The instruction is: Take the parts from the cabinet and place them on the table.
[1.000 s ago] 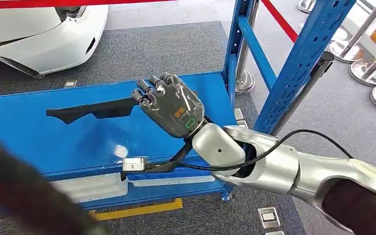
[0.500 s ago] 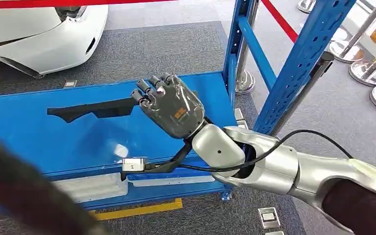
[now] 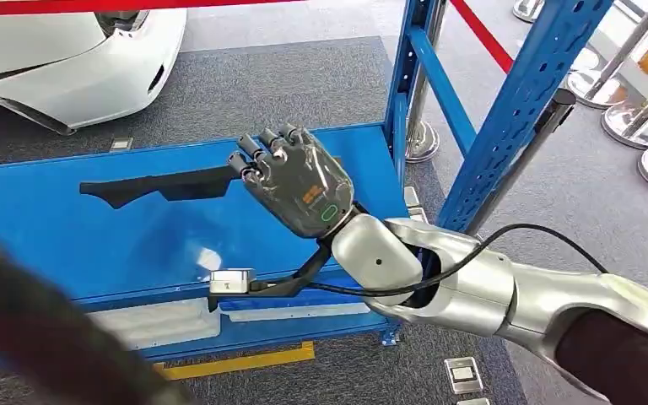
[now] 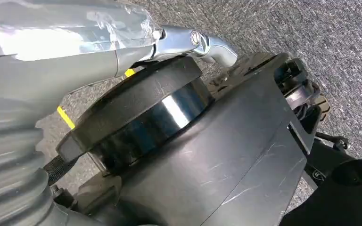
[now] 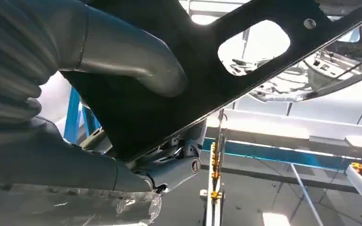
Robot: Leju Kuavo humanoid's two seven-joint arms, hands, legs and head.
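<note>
Your right hand [image 3: 295, 181] grips the black part [image 3: 156, 187] above the blue shelf [image 3: 67, 236]; your left hand [image 4: 52, 75] hangs low, its grasp apparently unreadable.

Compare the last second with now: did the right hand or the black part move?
Hardly. The right hand holds the black part by its end over the blue shelf, as before; the part's far tip sits a touch higher. The rack and floor look unchanged.
</note>
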